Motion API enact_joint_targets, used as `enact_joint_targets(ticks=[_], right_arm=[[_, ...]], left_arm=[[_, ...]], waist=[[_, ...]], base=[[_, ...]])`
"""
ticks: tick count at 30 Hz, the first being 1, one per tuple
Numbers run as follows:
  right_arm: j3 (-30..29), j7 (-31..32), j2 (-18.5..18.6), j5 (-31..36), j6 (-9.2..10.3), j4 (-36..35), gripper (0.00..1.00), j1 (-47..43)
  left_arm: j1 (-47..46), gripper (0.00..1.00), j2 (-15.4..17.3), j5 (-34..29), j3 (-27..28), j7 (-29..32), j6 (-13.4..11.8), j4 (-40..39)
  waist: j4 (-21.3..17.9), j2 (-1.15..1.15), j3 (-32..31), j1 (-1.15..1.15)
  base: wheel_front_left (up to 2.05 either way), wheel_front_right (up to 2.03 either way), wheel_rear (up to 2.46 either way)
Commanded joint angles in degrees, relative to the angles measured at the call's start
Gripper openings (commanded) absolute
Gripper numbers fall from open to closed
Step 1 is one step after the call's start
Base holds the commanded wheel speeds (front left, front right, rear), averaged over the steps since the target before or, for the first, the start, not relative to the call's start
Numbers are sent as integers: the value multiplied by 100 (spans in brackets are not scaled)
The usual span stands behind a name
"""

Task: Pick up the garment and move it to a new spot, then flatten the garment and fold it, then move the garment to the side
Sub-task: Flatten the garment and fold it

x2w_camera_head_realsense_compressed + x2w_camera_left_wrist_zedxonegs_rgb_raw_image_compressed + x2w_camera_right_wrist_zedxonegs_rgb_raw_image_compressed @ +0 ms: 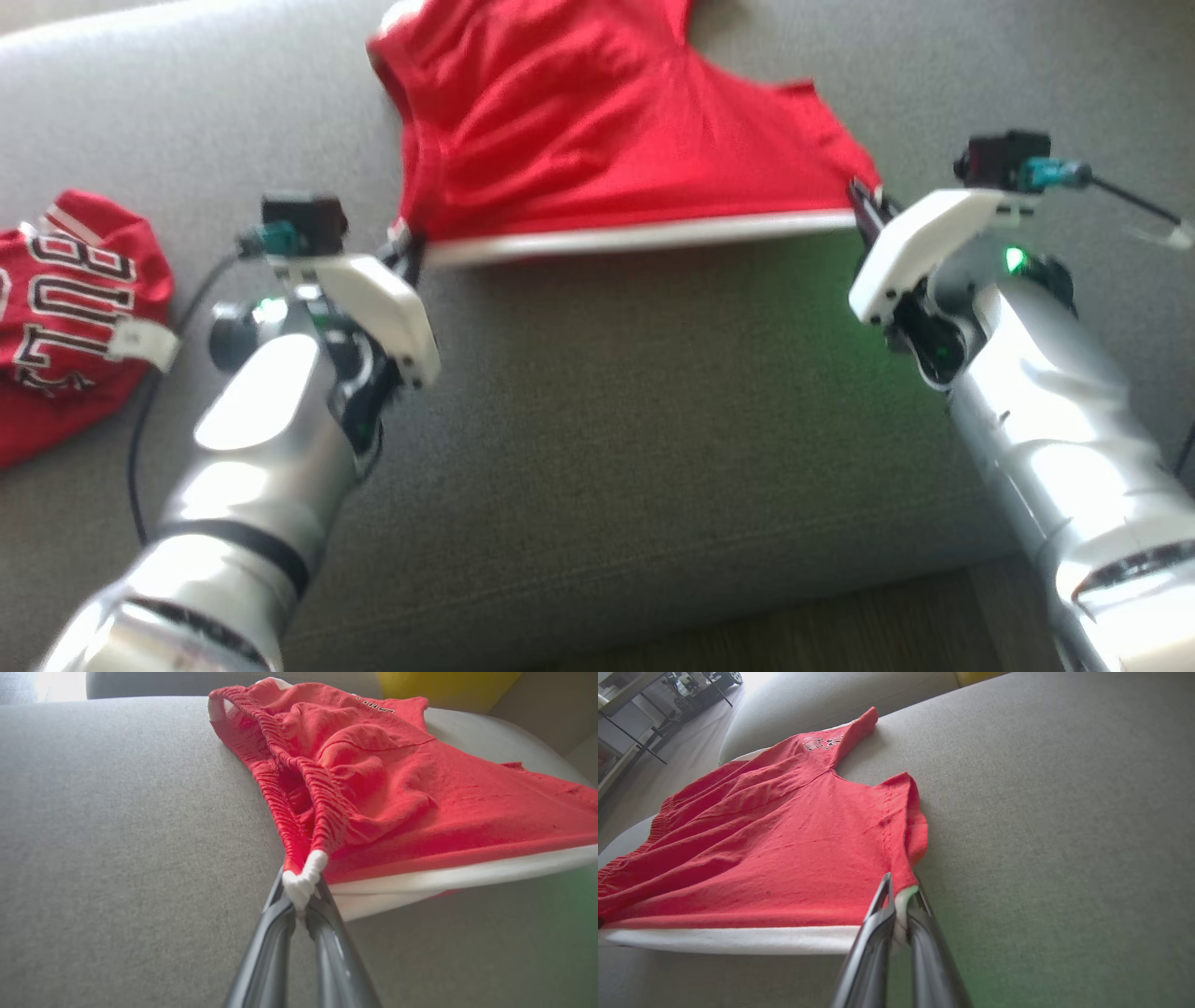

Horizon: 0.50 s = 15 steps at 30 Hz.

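In the upper half of the head view, left gripper (pixel 408 250) and right gripper (pixel 864 201) each clamp a hem corner of the garment (pixel 597 140). Its white band is taut between them, and the body lies beyond the fingertips on the sofa (pixel 607 420). Left wrist view: left fingers (pixel 273 938) pinch the corner, cloth runs rightward. Right wrist view: right fingers (pixel 873 933) pinch theirs, cloth spreads leftward.
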<state>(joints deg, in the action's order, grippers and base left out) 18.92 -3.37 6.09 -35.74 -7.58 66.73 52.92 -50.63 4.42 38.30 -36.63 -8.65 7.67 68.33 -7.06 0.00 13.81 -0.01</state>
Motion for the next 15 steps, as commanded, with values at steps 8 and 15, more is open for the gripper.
enact_joint_targets(ticks=[8, 15], right_arm=[[451, 653, 435, -359, 9, -428, 0, -689], [973, 1350, 746, -521, 9, -904, 0, -1200]], left_arm=[[791, 0, 306, 423, -193, 129, -20, -593], [1544, 0, 493, 830, -381, 298, -19, -1085]], waist=[[136, 0, -746, 1], [154, 0, -1121, 1]], base=[[0, 0, 0], [0, 0, 0]])
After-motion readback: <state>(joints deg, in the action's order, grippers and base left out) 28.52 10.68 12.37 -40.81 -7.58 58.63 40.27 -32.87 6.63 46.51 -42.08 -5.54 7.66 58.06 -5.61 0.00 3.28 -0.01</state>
